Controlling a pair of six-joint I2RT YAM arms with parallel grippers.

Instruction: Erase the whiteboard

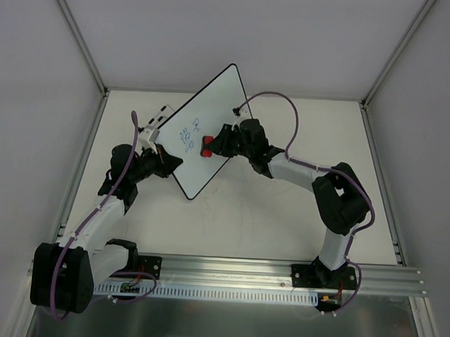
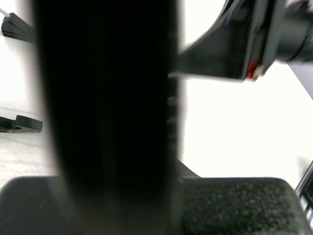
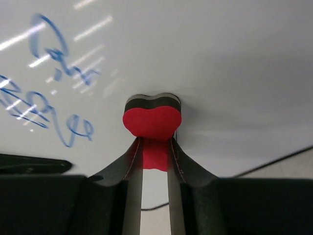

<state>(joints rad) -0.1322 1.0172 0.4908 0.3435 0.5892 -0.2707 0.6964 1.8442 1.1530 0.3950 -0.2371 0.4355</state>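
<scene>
At board (image 1: 212, 101) centre, eraser (image 3: 152, 121) pinched in right gripper (image 3: 156, 149) beside scribbles (image 1: 188, 135); edge clamped by left gripper (image 1: 170, 163); leftward wipe needed.

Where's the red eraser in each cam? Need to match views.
Top external: centre, eraser on the whiteboard, in the right gripper.
Left wrist: eraser hidden behind the dark shape in front.
Right wrist: eraser centre, between the fingers.
Shared landmark: blue scribbles, left of it in top and right wrist views.
</scene>
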